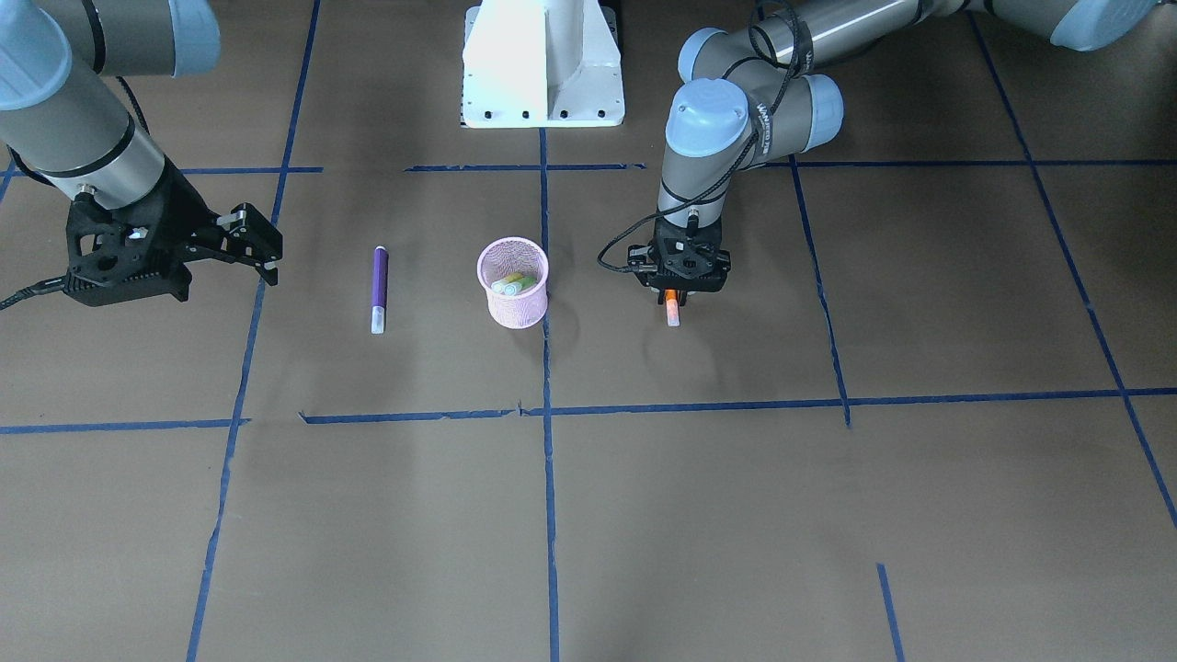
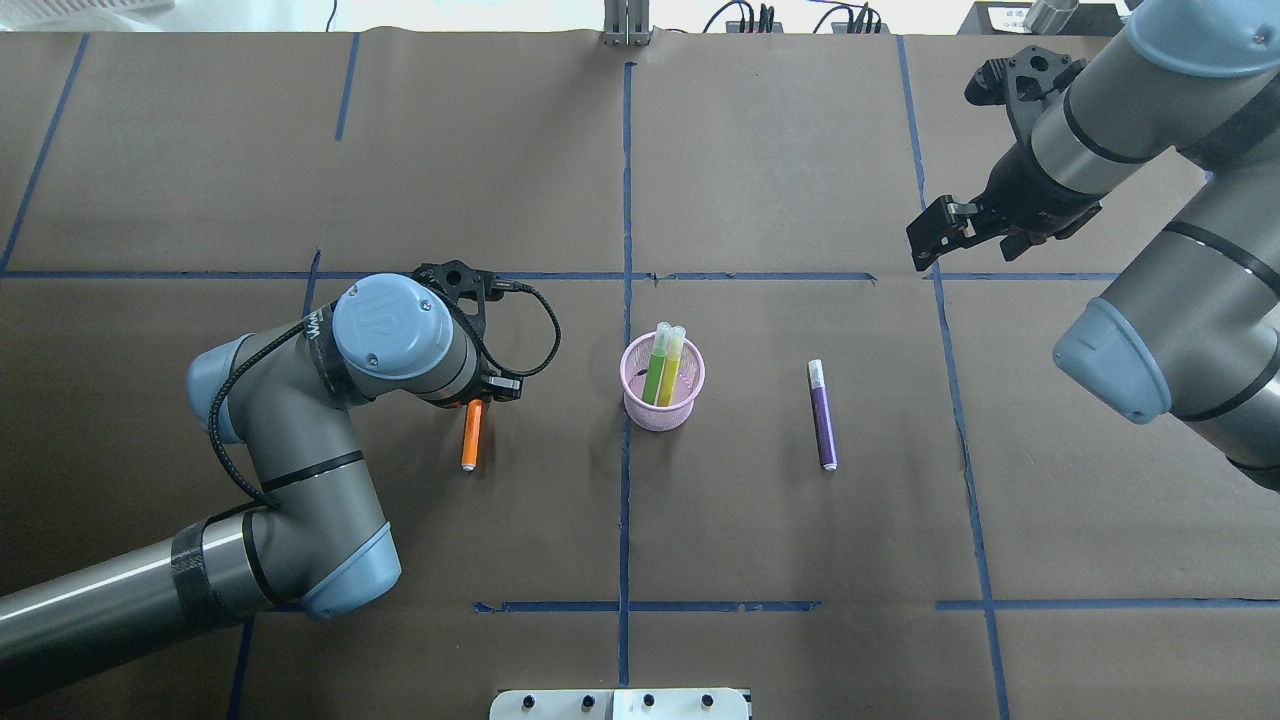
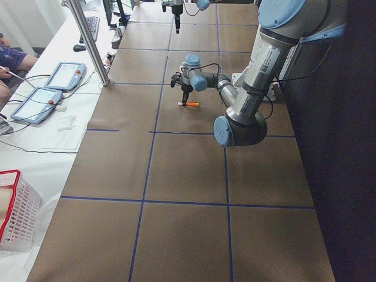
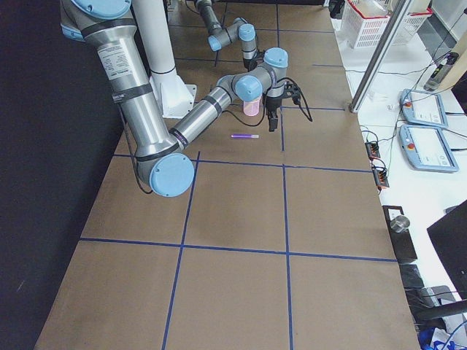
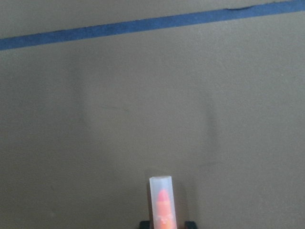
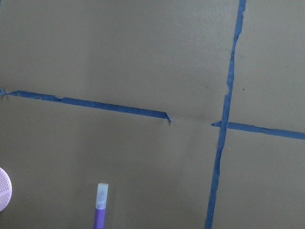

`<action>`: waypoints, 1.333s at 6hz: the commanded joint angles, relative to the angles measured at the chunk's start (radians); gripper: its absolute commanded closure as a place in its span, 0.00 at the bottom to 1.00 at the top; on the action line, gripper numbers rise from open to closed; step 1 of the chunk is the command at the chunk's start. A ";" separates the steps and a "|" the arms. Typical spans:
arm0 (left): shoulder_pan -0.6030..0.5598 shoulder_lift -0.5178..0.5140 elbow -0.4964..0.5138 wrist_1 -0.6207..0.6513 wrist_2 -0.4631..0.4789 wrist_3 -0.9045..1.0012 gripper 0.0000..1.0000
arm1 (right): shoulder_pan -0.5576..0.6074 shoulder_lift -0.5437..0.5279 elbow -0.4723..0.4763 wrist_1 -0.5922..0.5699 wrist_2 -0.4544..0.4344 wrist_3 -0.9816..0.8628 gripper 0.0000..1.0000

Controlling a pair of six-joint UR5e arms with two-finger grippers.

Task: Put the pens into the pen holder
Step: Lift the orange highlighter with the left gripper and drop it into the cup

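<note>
holder [image 2: 661,416] stands between left gripper [image 1: 672,296] open around orange pen [image 2: 471,441] and spread right gripper [image 1: 268,250].

You see a pink wire-mesh pen holder [image 2: 650,412]. It carries a green pen [image 2: 655,372] and a yellow-green pen [image 2: 673,362], both pale at the tip. The orange pen [image 2: 471,435] and the purple pen [image 2: 822,418] each end in a translucent whitish cap. Your surface [image 2: 800,150] is plain brown, gridded with blue tape [image 2: 626,180]. The left arm [image 2: 290,430] and right arm [image 2: 1200,270] are grey with light-blue joint caps.
</note>
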 commanded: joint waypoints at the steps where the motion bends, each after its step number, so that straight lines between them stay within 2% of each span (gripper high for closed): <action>1: 0.002 0.002 0.000 0.000 -0.001 0.000 0.73 | 0.000 0.000 -0.001 0.000 0.000 0.000 0.01; 2: 0.003 0.002 0.003 0.000 -0.001 0.000 0.73 | 0.000 0.000 -0.001 0.000 0.000 0.000 0.01; 3: 0.003 0.000 0.002 0.002 -0.001 0.000 0.78 | -0.002 0.000 -0.001 0.000 0.000 0.000 0.01; 4: 0.002 -0.001 -0.012 0.005 -0.001 0.000 0.93 | -0.002 0.000 -0.001 0.000 0.000 0.003 0.01; 5: 0.000 -0.003 -0.056 0.005 0.002 -0.005 1.00 | 0.000 0.000 -0.001 0.002 -0.003 0.008 0.01; 6: -0.008 -0.003 -0.160 0.002 0.040 -0.005 1.00 | 0.000 -0.002 -0.001 0.002 -0.006 0.012 0.01; 7: -0.003 -0.030 -0.240 -0.027 0.166 0.014 1.00 | 0.000 -0.002 0.002 0.002 -0.007 0.015 0.01; 8: 0.000 -0.101 -0.242 -0.089 0.193 0.006 0.99 | 0.000 -0.002 0.004 0.002 -0.007 0.015 0.01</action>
